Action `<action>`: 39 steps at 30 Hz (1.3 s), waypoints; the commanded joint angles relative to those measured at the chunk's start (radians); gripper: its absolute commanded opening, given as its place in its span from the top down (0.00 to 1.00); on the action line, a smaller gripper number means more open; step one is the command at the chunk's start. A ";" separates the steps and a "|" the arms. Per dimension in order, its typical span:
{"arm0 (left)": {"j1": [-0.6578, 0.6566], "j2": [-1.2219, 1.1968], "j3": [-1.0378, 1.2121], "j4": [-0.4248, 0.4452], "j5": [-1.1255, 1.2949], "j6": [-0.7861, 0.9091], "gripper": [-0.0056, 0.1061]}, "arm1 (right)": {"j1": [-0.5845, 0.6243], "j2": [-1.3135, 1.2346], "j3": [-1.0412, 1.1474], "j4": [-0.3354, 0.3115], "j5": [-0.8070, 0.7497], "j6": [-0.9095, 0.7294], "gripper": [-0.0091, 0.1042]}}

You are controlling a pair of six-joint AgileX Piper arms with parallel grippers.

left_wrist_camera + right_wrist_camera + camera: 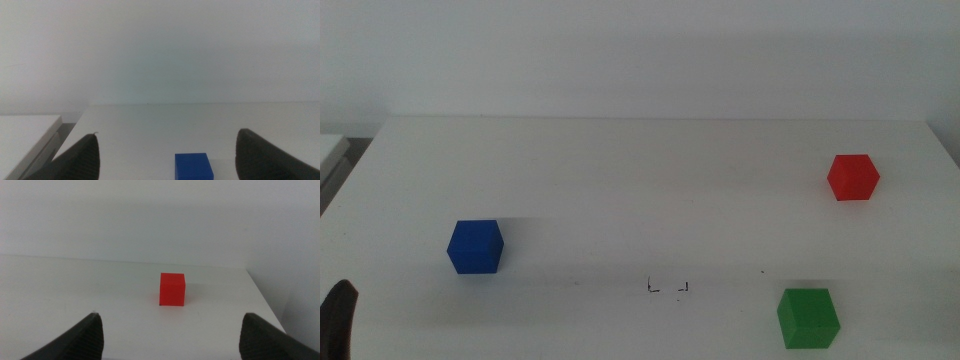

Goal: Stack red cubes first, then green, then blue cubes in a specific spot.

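Lying ahead of the wide-spread right gripper [167,337], red cube [172,289] sits untouched.

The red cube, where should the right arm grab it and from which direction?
Grip the red cube across two opposite vertical faces, coming straight down from above. It sits flat and alone on the table, sides free. The right gripper, jaws open, already faces it; the left gripper waits by the blue cube.

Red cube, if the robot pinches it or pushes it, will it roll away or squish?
The red cube probably won't roll: it sits flat on the table and would likely slide. Its crisp edges suggest it is stiff, not squishy. The matte faces should give the right pincer a fair grip.
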 commanded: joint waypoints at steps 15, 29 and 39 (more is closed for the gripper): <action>0.002 -0.004 0.000 -0.008 -0.015 -0.003 0.14 | -0.006 0.105 -0.147 0.019 0.032 0.043 0.11; 0.002 -0.004 0.000 -0.008 -0.015 -0.003 0.14 | -0.006 0.793 -0.890 0.141 0.720 0.046 0.11; 0.002 -0.004 0.000 -0.008 -0.015 -0.003 0.14 | -0.006 0.964 -1.018 0.160 0.731 0.054 0.11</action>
